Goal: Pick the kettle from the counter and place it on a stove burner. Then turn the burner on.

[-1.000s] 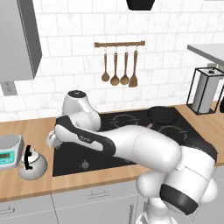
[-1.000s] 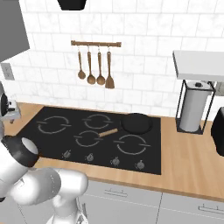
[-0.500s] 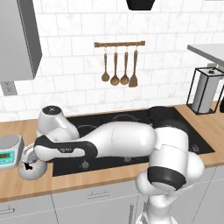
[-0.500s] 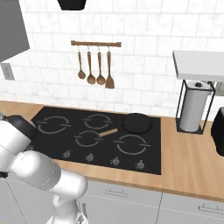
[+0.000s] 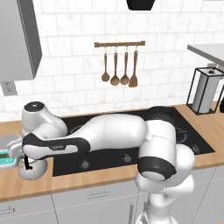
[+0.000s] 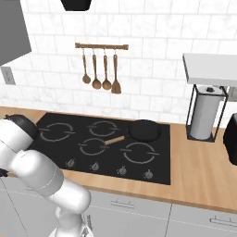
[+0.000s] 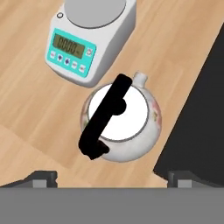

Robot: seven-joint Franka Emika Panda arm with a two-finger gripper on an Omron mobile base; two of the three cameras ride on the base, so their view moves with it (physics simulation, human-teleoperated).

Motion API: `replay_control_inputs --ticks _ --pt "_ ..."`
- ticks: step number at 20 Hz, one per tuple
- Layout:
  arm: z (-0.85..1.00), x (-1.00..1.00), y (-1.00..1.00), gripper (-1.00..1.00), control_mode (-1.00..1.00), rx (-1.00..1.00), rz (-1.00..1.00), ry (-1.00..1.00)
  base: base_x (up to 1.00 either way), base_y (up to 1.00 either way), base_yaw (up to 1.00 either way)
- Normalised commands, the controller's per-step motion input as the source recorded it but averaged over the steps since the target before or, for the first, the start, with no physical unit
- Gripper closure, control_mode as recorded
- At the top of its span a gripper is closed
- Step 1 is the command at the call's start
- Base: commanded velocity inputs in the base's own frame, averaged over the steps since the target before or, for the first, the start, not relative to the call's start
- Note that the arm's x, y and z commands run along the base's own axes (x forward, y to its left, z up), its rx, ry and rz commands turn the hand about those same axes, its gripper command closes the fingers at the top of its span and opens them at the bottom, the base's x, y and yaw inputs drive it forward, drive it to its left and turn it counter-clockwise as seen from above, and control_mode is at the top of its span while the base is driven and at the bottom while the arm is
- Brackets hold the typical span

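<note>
The silver kettle (image 7: 120,122) stands upright on the wood-grain counter (image 7: 35,109), its black arched handle (image 7: 105,118) running diagonally over the lid. My gripper (image 7: 114,176) hovers straight above it, open, with fingertips (image 7: 41,177) set wide on either side and holding nothing. From the left base, the kettle (image 5: 34,169) peeks out under my hand at the cooktop's left edge. The large left rear stove burner (image 6: 58,132) lies bare on the black glass cooktop (image 6: 83,162).
A grey digital scale (image 7: 92,39) sits close beside the kettle, on the side away from the cooktop (image 7: 201,109). A black pan (image 6: 144,130) with a wooden handle occupies the back right ring. Knobs (image 6: 122,171) line the cooktop's front. A paper towel holder (image 6: 203,118) stands right.
My arm has swung left from over the cooktop and dropped down above the kettle. The kettle and scale have stayed put.
</note>
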Motion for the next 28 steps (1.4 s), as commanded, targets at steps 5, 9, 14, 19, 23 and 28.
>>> replay_control_inputs --ticks 5,9,14,19,23,28 --pt "-0.08 0.0 0.0 -1.0 -1.0 0.0 -0.2 0.09 0.0 0.0 0.0" --pt "-0.45 0.0 0.0 -1.0 -1.0 0.0 -0.09 0.02 0.0 0.0 0.0" --pt "-0.28 0.0 0.0 -1.0 -1.0 0.0 -0.01 0.0 0.0 0.0 0.0" --pt "0.0 0.0 0.02 -1.0 -1.0 0.0 -0.01 0.0 0.0 0.0 0.0" --pt "-0.1 0.02 0.02 -1.0 -1.0 0.0 -0.04 0.0 0.0 0.0 0.0" --pt "-0.23 0.01 0.05 -1.0 -1.0 0.0 -0.06 0.0 0.0 0.0 0.0"
